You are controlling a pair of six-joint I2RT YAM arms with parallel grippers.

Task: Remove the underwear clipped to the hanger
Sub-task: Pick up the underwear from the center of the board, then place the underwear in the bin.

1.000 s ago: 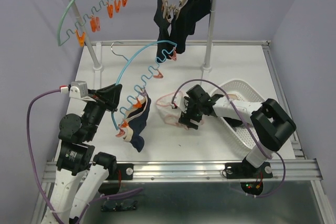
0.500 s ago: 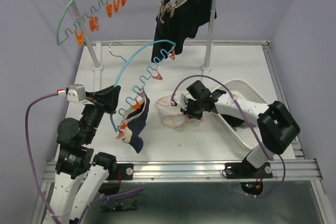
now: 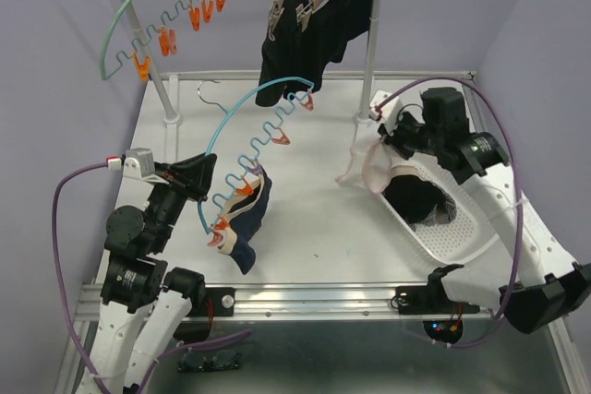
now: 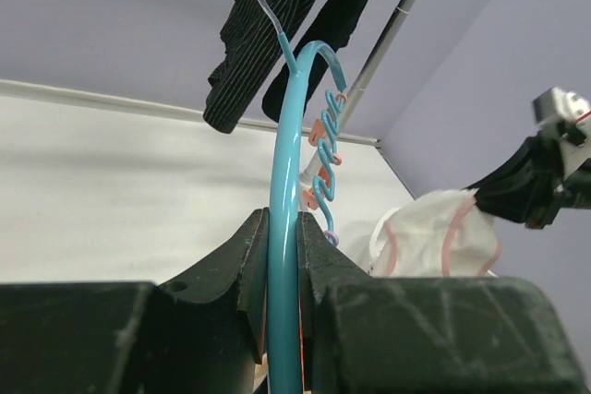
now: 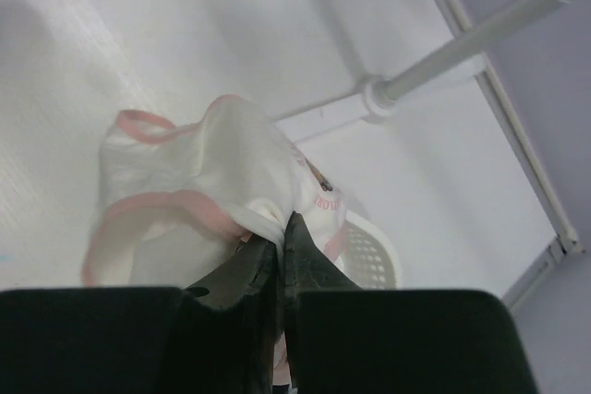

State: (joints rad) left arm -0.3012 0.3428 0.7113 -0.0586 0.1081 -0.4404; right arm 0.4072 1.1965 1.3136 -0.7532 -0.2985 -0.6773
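Pale white underwear point(image 3: 372, 169) with pink trim hangs over the far end of the white basket point(image 3: 459, 244). The right claw point(image 5: 281, 231) is pinched shut on a fold of it. Black cloth point(image 3: 416, 200) lies inside the basket. Well left of the basket, the left claw point(image 4: 283, 244) is closed tight on the wire of the teal hanger point(image 3: 242, 108), held tilted above the counter point(image 3: 314, 219). Navy underwear point(image 3: 249, 220) with a beige waistband is clipped at the hanger's lower end.

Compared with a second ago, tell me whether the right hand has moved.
Yes. Shut on the pale underwear, the right hand has swung rightward and farther back, from left of the white basket to above its far end.
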